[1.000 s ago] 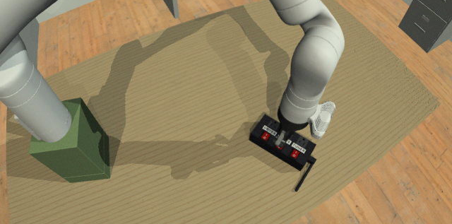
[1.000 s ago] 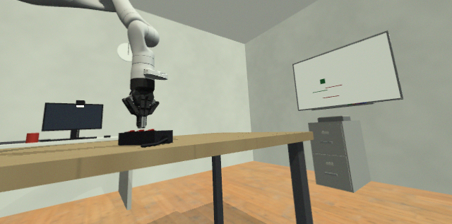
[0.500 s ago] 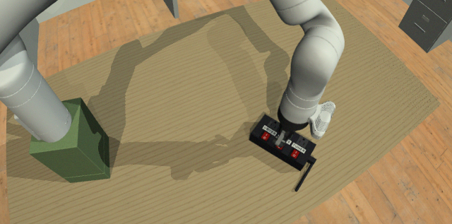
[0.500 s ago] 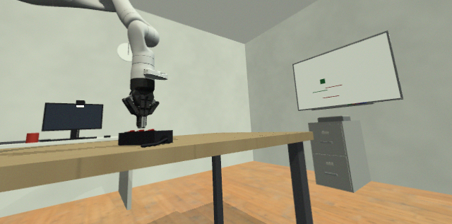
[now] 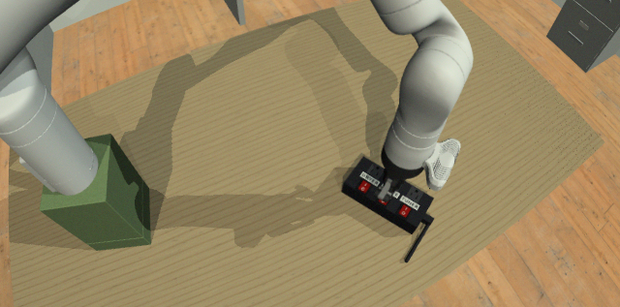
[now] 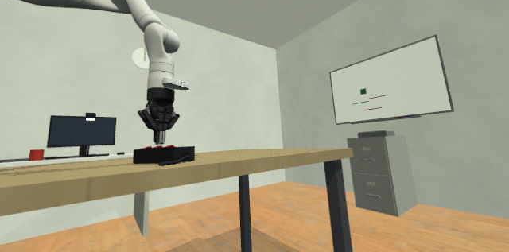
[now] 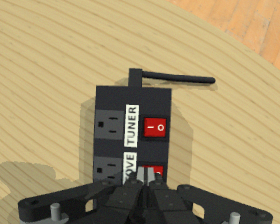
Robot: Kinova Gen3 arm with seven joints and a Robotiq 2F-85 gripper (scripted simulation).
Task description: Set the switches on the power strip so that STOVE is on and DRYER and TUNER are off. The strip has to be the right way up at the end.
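The black power strip (image 5: 417,218) (image 6: 180,153) (image 7: 108,99) lies right way up on the table, with its short cable (image 5: 417,241) (image 7: 173,79) at the TUNER end. Three red rocker switches show: the DRYER switch (image 5: 363,187), the TUNER switch (image 5: 404,209) (image 7: 155,128) and the middle STOVE switch (image 7: 157,171), which is mostly hidden by the fingers. My gripper (image 5: 385,193) (image 6: 160,141) (image 7: 145,177) is shut and empty, its fingertips pointing straight down at the middle switch, just over it or touching it.
A green box (image 5: 104,200) stands at the table's left by the arm's base. The table top is bare light wood. A filing cabinet (image 5: 588,12) (image 6: 379,172) stands beyond the table. A monitor (image 6: 81,130) and red cup (image 6: 36,154) are on a far desk.
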